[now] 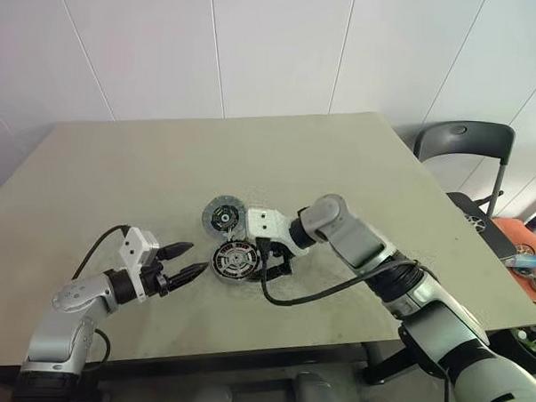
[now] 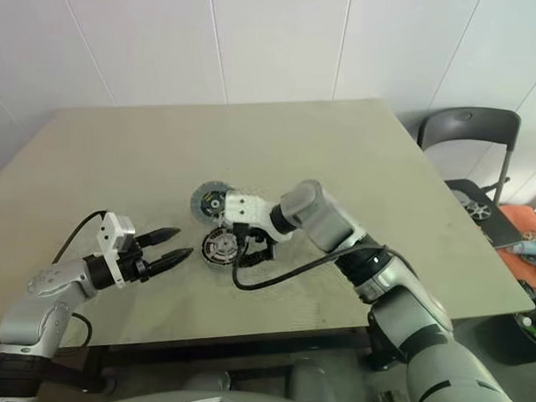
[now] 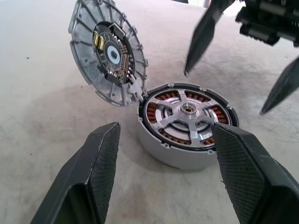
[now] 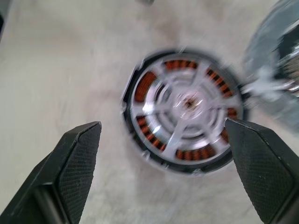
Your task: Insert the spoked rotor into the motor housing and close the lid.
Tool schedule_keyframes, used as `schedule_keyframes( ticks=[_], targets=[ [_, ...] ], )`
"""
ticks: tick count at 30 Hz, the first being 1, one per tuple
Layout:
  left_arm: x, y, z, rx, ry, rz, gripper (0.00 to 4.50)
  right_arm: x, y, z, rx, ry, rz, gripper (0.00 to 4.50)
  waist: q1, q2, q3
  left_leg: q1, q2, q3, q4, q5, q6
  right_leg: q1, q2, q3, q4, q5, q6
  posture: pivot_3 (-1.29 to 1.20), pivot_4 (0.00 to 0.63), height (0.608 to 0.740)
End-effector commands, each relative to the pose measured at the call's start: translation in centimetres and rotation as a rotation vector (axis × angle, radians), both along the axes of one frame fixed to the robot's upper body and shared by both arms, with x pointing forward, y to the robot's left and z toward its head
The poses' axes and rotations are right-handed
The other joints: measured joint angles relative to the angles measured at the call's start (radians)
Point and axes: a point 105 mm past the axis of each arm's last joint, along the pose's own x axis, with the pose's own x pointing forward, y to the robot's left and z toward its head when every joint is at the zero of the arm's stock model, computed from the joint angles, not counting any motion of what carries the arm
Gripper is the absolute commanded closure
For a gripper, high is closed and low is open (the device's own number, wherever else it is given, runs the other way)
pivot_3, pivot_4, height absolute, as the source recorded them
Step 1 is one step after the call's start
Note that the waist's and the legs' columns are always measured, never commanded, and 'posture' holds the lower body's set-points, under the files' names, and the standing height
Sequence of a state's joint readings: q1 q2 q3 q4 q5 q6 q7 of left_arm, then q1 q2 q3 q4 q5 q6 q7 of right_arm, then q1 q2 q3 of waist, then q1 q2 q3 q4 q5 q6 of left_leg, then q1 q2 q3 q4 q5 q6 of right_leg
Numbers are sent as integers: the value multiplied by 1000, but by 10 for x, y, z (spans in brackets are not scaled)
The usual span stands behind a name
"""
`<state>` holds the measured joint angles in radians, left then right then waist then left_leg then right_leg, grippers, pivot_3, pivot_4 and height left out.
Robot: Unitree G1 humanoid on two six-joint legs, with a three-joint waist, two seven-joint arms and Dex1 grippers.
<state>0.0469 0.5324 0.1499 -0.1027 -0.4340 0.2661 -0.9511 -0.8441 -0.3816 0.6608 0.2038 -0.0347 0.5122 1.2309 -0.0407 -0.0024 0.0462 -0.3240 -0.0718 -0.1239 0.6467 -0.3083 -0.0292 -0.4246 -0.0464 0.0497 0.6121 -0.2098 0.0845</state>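
Note:
The motor housing (image 1: 236, 260) sits on the table, its copper windings showing around the silvery spoked rotor (image 3: 187, 115) that lies inside it. The ribbed lid (image 3: 107, 51) stands tilted up, joined to the housing's far rim, with its inner face showing. My left gripper (image 3: 166, 127) is open, level with the housing and just to its left, touching nothing. From the right, my right gripper (image 4: 161, 125) points down over the housing, open, with nothing between its fingers.
The grey table (image 1: 163, 161) reaches to a white wall behind. A dark chair (image 1: 466, 143) stands off its right side, with an orange surface holding small parts (image 1: 528, 261) beyond it. A black cable (image 1: 308, 296) hangs in a loop from my right wrist back to my right arm.

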Motion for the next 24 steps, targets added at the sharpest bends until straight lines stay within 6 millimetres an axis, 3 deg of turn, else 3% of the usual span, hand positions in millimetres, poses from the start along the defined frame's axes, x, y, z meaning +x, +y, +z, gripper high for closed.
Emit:
schedule_keyframes(
  ticks=[1,7,8,11,16,18,21,24],
  targets=[
    [0,-3,10,-2,-49,-4,1201,4,2,1,-24,-60,31,46,0,0,0,0,0,0,0,0,0,0,0,0,0,0,0,0,0,740],
    [-1,-3,10,-1,-47,-1,1201,6,-3,-12,-78,-79,31,46,0,0,0,0,0,0,0,0,0,0,0,0,0,0,0,0,0,740],
    [-2,-4,10,-1,-47,-2,1201,8,-6,-17,-104,-97,31,220,0,0,0,0,0,0,0,0,0,0,0,0,0,0,0,0,0,740],
    [-2,-5,11,-1,-45,-6,1201,9,-11,-23,-128,-113,35,908,0,0,0,1,0,0,0,0,0,1,0,0,0,0,0,0,0,740],
    [-1,-3,14,-2,-44,-9,1201,10,-5,-19,-101,-120,39,2657,0,-1,0,2,0,0,0,0,0,2,0,0,0,0,0,0,0,740],
    [-1,-2,14,-2,-43,-9,1201,10,-3,-17,-86,-127,38,2657,-2,-1,0,2,0,0,0,0,0,2,0,0,1,0,0,0,0,740],
    [0,0,15,-1,-42,-7,1201,6,-2,-16,-83,-112,60,3292,-1,-1,0,2,0,0,0,0,0,2,0,0,1,0,0,0,0,740],
    [0,1,14,0,-42,-5,1201,10,1,-15,-70,-129,43,4215,-1,-1,0,2,0,0,0,0,0,2,0,0,1,0,0,0,0,740]
  ],
)
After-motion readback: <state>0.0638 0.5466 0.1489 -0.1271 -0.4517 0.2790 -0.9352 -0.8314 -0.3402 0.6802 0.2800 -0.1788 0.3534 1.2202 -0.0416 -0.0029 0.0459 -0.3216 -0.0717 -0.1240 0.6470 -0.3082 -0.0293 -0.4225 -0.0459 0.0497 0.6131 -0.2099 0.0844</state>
